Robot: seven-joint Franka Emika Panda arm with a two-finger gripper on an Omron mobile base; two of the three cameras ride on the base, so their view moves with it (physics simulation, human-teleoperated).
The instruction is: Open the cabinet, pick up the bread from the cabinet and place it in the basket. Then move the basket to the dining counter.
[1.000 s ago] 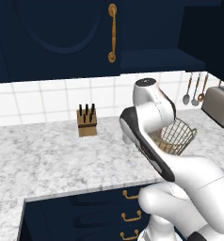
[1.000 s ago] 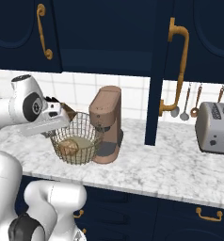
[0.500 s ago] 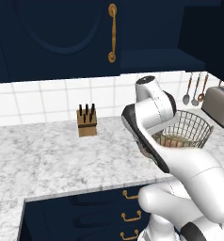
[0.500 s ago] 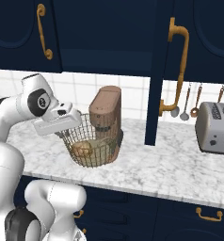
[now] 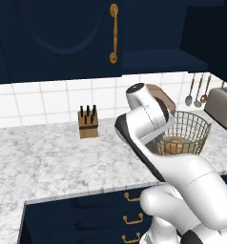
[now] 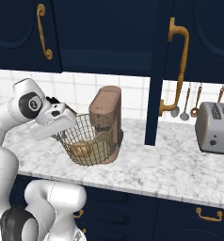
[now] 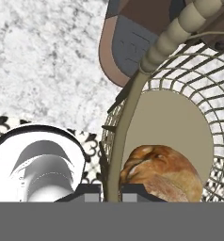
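Hand (image 7: 112, 190) clamps the basket (image 6: 88, 141) rim, tilting it, bread (image 7: 162, 173) inside.

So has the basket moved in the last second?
Yes. The basket, with the bread inside and the gripper shut on its rim, has moved right toward the coffee machine and lifted off the counter.

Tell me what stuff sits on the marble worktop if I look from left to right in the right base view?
Tan-gold wire mesh basket holding the round golden-brown bread → tall brown coffee machine → silver toaster.
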